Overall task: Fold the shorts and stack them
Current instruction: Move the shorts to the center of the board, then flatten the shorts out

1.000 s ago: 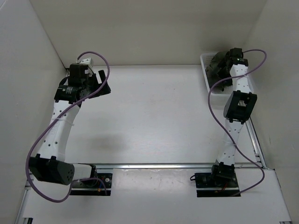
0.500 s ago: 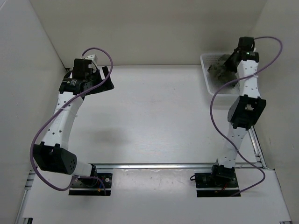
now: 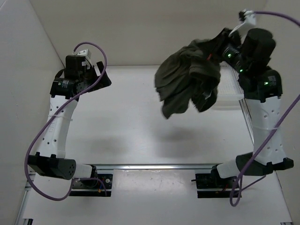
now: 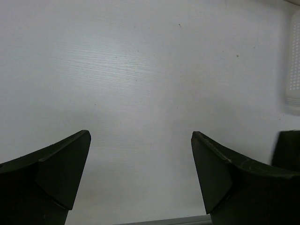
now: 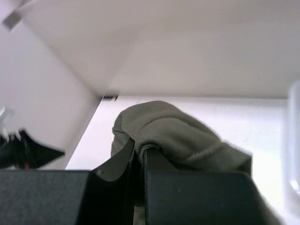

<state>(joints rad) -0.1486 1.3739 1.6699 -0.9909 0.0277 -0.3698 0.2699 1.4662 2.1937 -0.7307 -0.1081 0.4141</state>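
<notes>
Top external: shorts [image 3: 190,77] hang bunched in mid-air above the table [image 3: 131,117], just left of the white basket [image 3: 230,91] at far right. They are held high by one pinched fold, probably so the cloth drops free for laying flat. Right gripper [image 3: 215,52] is clamped tight on that fold; right wrist view agrees. Left gripper [image 3: 102,75] is spread wide, holds nothing, and waits far left, well apart.

A white bench [image 3: 136,117] fills the middle of the top view, closed in by plain white walls [image 3: 140,28] along the upper, left and right sides. A white perforated basket [image 3: 230,90] sits on it at the upper right, partly hidden. A metal rail [image 3: 154,166] crosses the lower frame.
</notes>
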